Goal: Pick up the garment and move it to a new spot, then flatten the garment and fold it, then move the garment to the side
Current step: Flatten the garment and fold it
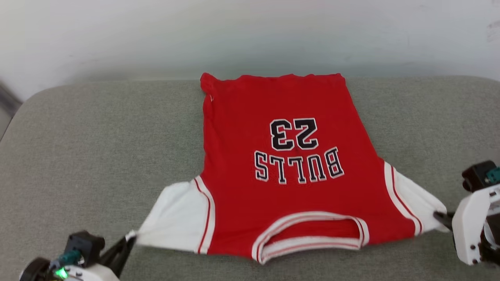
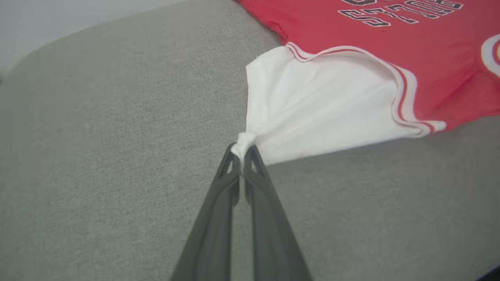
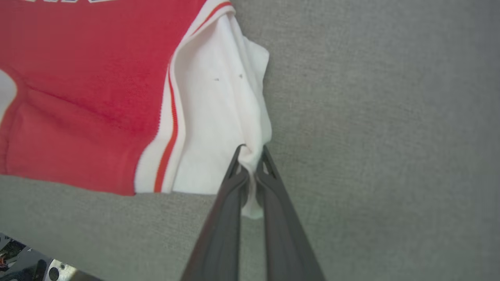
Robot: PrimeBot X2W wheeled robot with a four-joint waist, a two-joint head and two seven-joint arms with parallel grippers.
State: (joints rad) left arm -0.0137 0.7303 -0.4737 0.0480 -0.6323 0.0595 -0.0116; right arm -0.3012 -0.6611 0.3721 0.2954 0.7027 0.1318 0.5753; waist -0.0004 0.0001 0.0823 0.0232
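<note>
At the lower left of the head view, the left end effector (image 1: 131, 236) is gripping the outer corner of the left white sleeve (image 1: 175, 218). In its wrist view the left end effector (image 2: 243, 150) is pressing its two dark fingers (image 2: 218, 218) together, with a small bunch of white cloth poking out between the tips.

The sleeve is stretching out sideways from the jersey (image 1: 242, 187), which is lying spread out, front up, in the middle of the grey fabric cushion (image 1: 97, 148). Its striped collar (image 1: 312, 234) is sitting nearest the robot and its hem (image 1: 273, 78) is reaching toward the pale wall (image 1: 250, 31). The black number 23 (image 1: 293, 134) and the lettering (image 1: 299, 166) are reading upside down from the head.

On the right, the other white sleeve (image 1: 414, 199) is narrowing to a point, and the right end effector (image 1: 438, 214) is holding it there. In the right wrist view the right end effector (image 3: 252, 156) is closing nearly flat on a fold of that sleeve (image 3: 218, 117), with a little cloth hanging down between the fingers (image 3: 230, 218).
</note>
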